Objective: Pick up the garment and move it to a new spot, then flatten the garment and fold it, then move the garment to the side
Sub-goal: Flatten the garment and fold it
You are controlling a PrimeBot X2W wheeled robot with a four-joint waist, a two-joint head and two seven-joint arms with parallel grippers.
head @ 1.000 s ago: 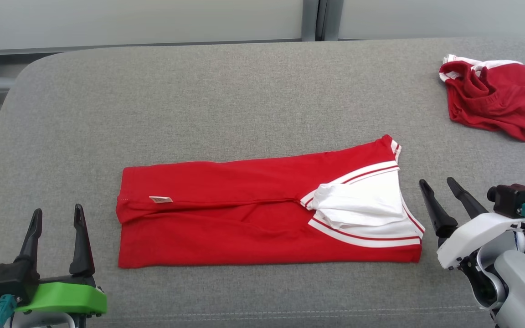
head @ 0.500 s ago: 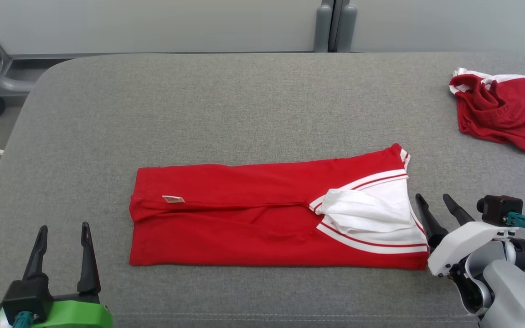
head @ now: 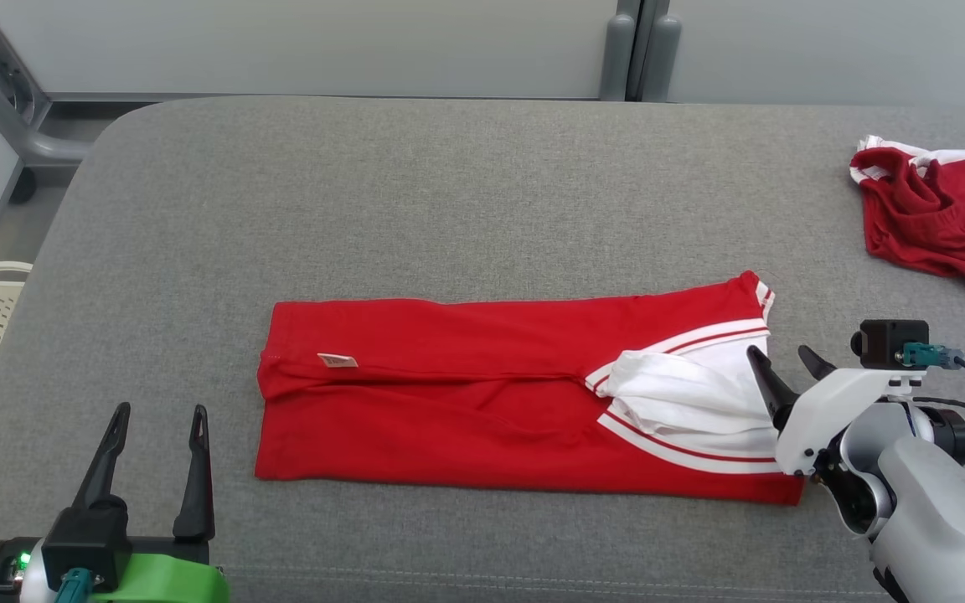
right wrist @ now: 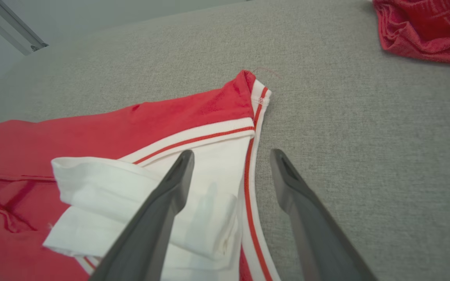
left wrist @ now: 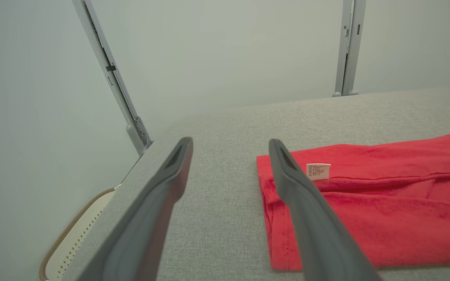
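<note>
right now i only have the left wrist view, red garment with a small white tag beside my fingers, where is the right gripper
Observer: The right gripper is open at the folded garment's other end, straddling its white-trimmed edge.
Operator: anything else lying up there
Observer: A second red garment lies crumpled at the far right, apart from the folded one.
Operator: am i touching cloth on my side
Observer: No. In the head view the left gripper is open over bare grey surface, short of the garment's near left corner.
</note>
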